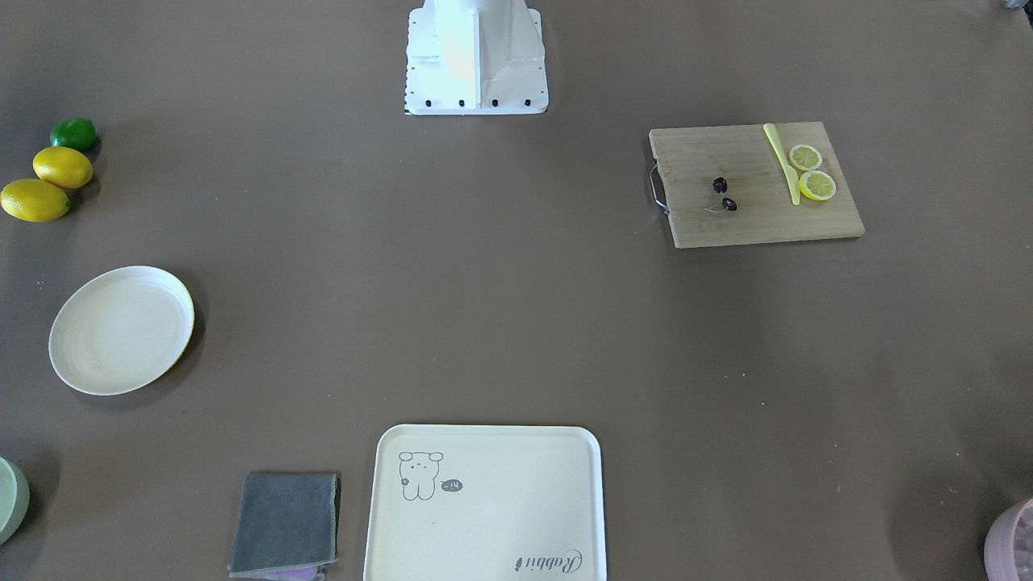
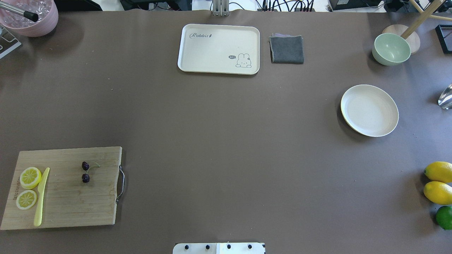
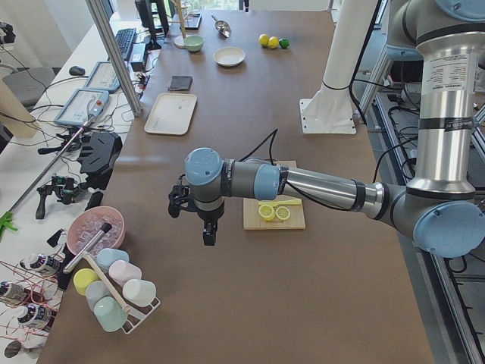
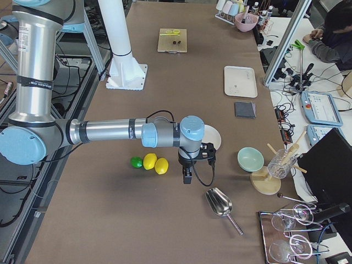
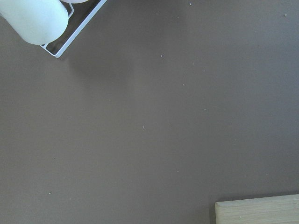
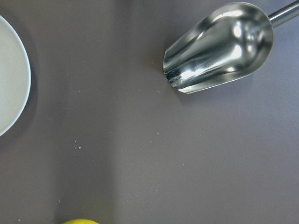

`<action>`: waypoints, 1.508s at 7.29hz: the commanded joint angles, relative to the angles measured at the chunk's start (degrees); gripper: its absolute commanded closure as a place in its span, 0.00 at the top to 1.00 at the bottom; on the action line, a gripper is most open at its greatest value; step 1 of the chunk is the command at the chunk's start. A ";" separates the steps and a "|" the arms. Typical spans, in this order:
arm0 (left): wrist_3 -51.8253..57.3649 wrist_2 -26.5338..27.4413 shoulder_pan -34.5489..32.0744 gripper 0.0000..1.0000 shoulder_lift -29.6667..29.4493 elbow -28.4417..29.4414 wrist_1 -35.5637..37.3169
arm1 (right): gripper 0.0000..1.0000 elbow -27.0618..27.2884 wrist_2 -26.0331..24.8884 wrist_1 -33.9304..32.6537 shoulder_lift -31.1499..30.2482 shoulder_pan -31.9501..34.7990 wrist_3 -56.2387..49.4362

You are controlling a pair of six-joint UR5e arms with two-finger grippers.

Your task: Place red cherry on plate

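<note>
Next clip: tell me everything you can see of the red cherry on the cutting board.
The red cherry is a pair of tiny, round, dark maroon fruits joined by a thin pale green stem. It looks whole and glossy. It lies flat near the middle of the wooden cutting board, well apart from the lemon slices and the yellow knife at the board's other end. Nothing but the board touches it.

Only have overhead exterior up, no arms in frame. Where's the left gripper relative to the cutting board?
Observer: Left gripper hangs over bare table past the cutting board, off its end with the lemon slices, toward the cup rack.
Operator: Wrist cam on the fruit?
Observer: No. Left wrist view shows only a board corner, no red cherry.
Operator: Right gripper?
Observer: Hanging between the lemons and a metal scoop, near the plate.
</note>
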 commanded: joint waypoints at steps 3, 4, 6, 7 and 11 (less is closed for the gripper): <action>-0.09 -0.52 -0.09 0.98 0.09 -2.41 0.04 | 1.00 0.00 -0.10 0.00 0.28 0.00 0.04; -0.09 -0.52 -0.09 0.98 0.78 -3.99 0.04 | 1.00 0.26 -0.19 0.09 0.46 0.00 -0.48; -0.09 -0.08 -0.87 0.98 0.01 -4.44 0.04 | 1.00 0.97 -0.45 13.28 -0.33 0.09 0.03; -0.18 0.09 -3.75 0.98 -0.70 -5.75 -1.70 | 1.00 0.97 -0.10 17.89 -0.24 0.09 0.56; -3.06 1.68 -6.68 0.98 -2.74 2.67 -25.57 | 1.00 0.63 -0.10 21.89 1.77 -0.43 6.62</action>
